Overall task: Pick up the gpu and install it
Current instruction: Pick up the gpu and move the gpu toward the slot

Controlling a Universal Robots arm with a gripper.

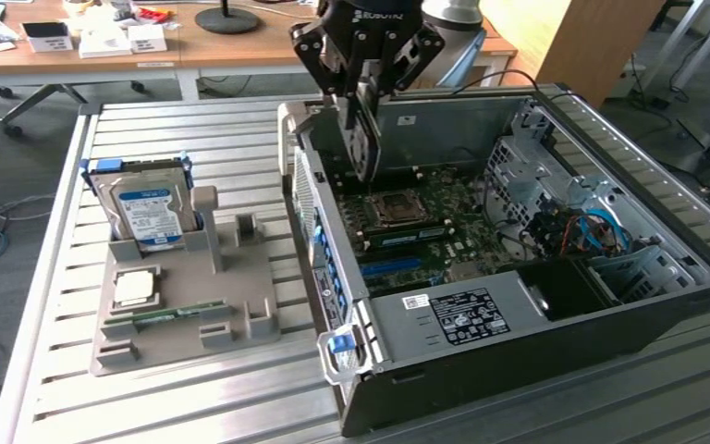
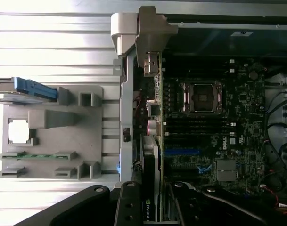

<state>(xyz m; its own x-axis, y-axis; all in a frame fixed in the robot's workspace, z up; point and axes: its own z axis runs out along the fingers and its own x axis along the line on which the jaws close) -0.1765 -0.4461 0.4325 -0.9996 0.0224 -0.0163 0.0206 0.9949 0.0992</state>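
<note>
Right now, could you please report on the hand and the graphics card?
Hand shut on graphics card. Card on edge over motherboard, not seated. Case wall close alongside.

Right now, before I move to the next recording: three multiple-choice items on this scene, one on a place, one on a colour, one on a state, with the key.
1. Where is the gpu?
A. in a grey holder
B. flat on the table
C. upright at the open computer case

2. What colour is the hard drive's label?
A. blue and white
B. red
C. yellow

3. How is the pincer?
A. open and empty
B. shut on the gpu
C. shut on the hard drive

Key: 1 C, it hangs on edge above the motherboard; 2 A, the label shows blue and white; 3 B, it clamps the card's top.
</note>
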